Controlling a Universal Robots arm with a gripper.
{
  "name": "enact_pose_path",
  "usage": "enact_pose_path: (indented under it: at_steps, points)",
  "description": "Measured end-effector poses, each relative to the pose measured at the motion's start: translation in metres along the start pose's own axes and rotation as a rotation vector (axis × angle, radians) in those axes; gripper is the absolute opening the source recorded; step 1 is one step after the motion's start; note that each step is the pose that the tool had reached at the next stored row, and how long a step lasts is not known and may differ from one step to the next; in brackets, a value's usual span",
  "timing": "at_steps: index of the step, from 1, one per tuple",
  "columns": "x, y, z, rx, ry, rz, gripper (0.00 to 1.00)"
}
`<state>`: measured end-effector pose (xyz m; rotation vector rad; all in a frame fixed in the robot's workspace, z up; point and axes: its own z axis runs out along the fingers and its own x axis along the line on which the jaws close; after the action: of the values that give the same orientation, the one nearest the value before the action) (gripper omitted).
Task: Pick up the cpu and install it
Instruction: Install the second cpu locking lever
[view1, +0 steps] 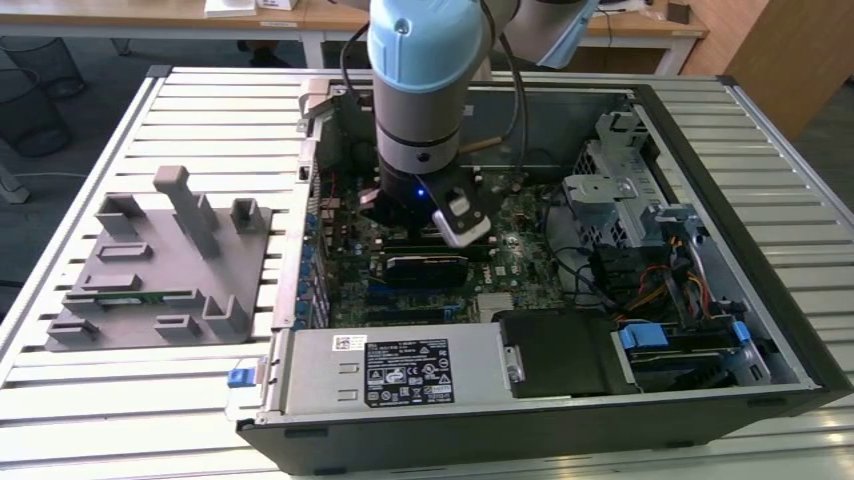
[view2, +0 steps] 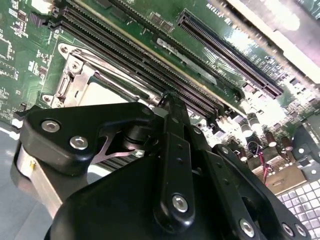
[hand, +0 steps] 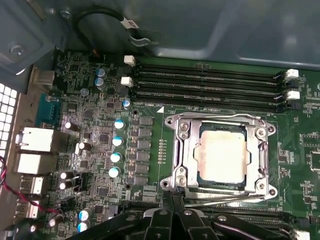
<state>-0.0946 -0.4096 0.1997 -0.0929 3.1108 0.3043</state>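
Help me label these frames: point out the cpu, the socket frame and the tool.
cpu (hand: 222, 152), first wrist view, middle of its silvery top.
socket frame (hand: 182, 150), first wrist view, metal side bar.
tool (hand: 172, 195), first wrist view, at the fingertips.

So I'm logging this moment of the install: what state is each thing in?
cpu: seated in its socket, metal frame around it.
gripper: low over the motherboard, at the socket frame's edge, holding nothing visible.
memory slots: empty.
computer case: side open, lying flat.
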Motion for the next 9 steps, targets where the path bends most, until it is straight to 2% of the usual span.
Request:
enact_pose_path:
  at_steps: [5, 7, 9]
  points:
    - [0.0002, -0.0020, -0.0003, -0.0134, -0.0008, 0.000, 0.11]
    - [0.0001, -0.0021, -0.0001, -0.0239, -0.0014, 0.000, 0.11]
    - [0.0001, -0.0022, 0.0002, -0.0382, -0.0024, 0.000, 0.11]
